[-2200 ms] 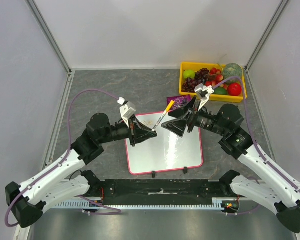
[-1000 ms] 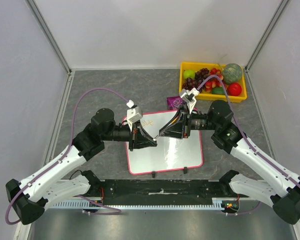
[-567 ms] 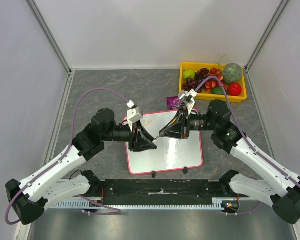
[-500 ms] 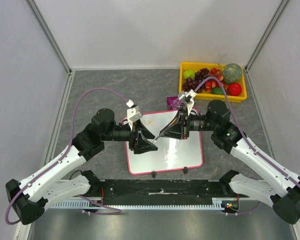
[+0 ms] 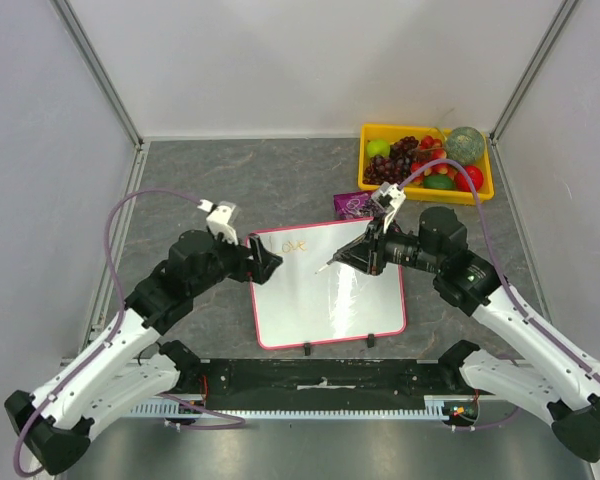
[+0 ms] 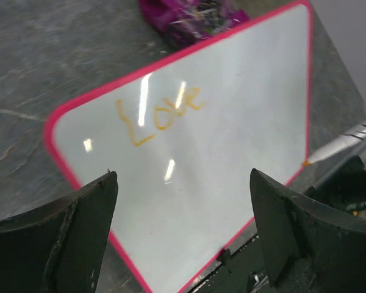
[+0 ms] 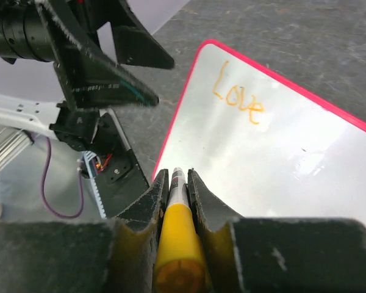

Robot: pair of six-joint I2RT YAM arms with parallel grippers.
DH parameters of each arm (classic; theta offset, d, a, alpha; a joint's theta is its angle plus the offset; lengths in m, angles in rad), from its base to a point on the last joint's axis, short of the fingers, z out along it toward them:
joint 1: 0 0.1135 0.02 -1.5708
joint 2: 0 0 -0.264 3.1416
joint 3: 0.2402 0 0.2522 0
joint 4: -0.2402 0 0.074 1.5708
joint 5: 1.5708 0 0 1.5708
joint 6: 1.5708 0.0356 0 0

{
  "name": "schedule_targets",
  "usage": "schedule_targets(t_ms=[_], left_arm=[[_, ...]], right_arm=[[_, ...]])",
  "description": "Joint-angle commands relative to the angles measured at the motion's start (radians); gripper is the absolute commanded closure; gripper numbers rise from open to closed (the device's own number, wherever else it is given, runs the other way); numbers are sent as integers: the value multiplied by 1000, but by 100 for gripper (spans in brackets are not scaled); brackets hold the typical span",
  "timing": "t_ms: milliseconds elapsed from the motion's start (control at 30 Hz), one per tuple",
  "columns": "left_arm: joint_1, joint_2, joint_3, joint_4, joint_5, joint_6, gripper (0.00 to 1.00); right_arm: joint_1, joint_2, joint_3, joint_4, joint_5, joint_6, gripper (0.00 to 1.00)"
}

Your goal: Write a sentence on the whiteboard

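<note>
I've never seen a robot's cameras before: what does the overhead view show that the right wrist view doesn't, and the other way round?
Overhead only: the yellow tray of fruit, the purple packet, both whole arms. Right wrist only: a close look at the right gripper shut on the yellow marker. Both: the whiteboard, the orange word "Love", the open left gripper.

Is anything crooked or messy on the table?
A little. The whiteboard sits turned slightly, not lined up with the edges of the table. A crumpled purple wrapper lies just past the board's far edge, looking like litter. Nothing looks spilled or broken.
</note>
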Motion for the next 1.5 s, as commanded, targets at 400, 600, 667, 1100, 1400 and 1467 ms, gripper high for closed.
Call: schedule_targets(t_ms=[400,600,667,1100,1400,1467], left_arm=[[438,-42,-334,200,218,-254,5],[452,-71,-434,379,318,-279,5],[452,-71,-449,405,333,-279,5],[466,-62,-461,425,381,-237,6],[466,53,-503,644,571,-234,13],[464,67,-535,738,621,-250,15]], right_arm=[[-5,-65,15,-61,207,-51,100],[-5,-67,6,-58,213,-48,100],[-5,-64,6,-57,216,-44,100],[-5,-56,6,-21,244,-40,100],[-5,15,15,75,158,-20,100],[-3,24,15,87,156,-14,100]])
